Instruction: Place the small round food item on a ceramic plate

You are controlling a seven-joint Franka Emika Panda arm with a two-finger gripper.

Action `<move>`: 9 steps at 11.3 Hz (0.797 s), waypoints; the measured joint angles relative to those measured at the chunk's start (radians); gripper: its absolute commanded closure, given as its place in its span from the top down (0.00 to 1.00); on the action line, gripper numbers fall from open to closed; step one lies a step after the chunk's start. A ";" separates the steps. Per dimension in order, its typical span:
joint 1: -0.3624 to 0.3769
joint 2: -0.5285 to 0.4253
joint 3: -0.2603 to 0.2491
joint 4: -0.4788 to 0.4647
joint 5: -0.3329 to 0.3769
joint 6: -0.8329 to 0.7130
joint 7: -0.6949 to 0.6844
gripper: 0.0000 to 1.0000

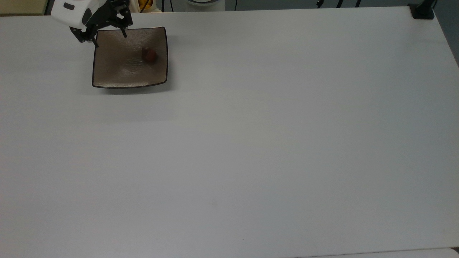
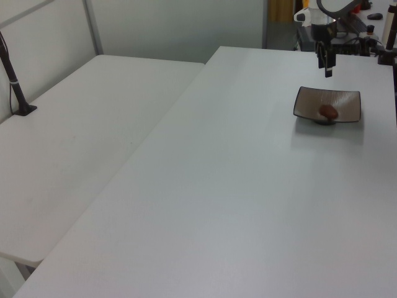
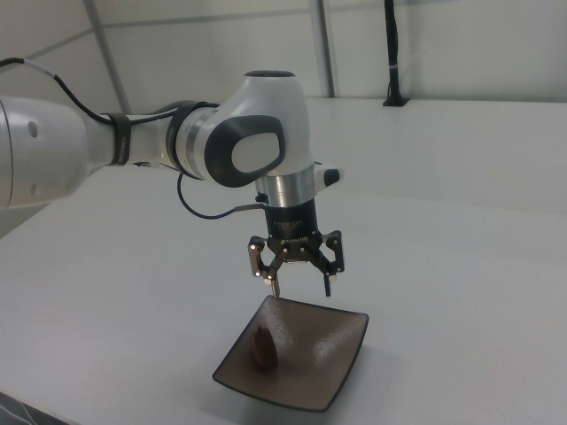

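The small round food item (image 1: 149, 55) is a dark reddish-brown lump lying on the ceramic plate (image 1: 118, 73), toward the top view's right side of it. It also shows on the plate (image 2: 347, 105) in the left view as a lump (image 2: 328, 112), and in the right view (image 3: 263, 348) near the plate's (image 3: 332, 359) left corner. My gripper (image 1: 110, 40) hangs open above the plate's far left corner in the top view, nothing between its fingers. In the right view the gripper (image 3: 301, 289) stands spread above the plate's far edge.
The plate rests near the far left corner of a wide white table (image 1: 251, 143). A second white table (image 2: 74, 143) adjoins it in the left view. A black post base (image 1: 422, 12) sits at the top view's far right corner. Cluttered items (image 2: 366, 25) lie beyond the table's far end.
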 measured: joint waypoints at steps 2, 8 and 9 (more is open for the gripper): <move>0.001 -0.013 0.000 0.001 0.020 -0.010 0.022 1.00; 0.029 -0.116 0.150 0.020 0.111 -0.046 0.562 1.00; 0.032 -0.117 0.190 0.034 0.111 -0.046 0.642 1.00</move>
